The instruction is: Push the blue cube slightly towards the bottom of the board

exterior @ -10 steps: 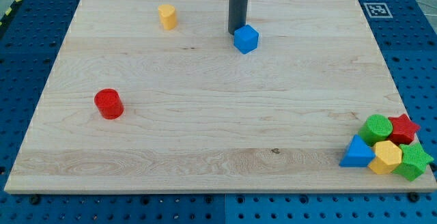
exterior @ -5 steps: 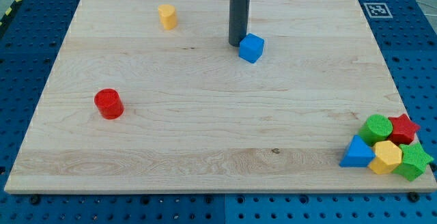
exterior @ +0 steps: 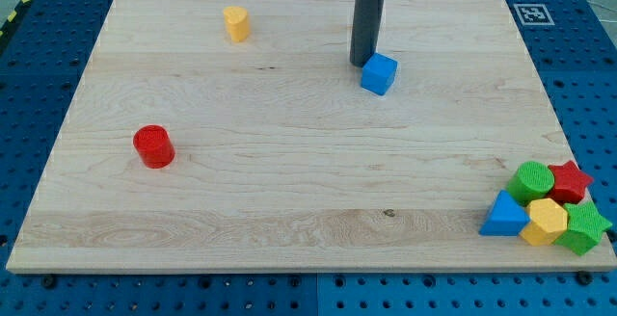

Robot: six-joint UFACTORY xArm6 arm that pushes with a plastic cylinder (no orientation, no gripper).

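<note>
The blue cube (exterior: 379, 73) sits on the wooden board (exterior: 289, 191), right of centre in the upper part of the view. My dark rod comes down from the view's top, and my tip (exterior: 362, 63) rests against the cube's upper-left side, touching it or very nearly so.
A yellow block (exterior: 236, 23) stands at the upper left and a red cylinder (exterior: 153, 146) at the left. At the lower right corner lie a blue triangular block (exterior: 504, 214), a green cylinder (exterior: 532, 180), a red star (exterior: 570, 180), a yellow hexagonal block (exterior: 547, 221) and a green star (exterior: 585, 227).
My tip has moved to the view's right and slightly down, and the blue cube has slid with it to the right and a little toward the bottom. The other blocks have not moved.
</note>
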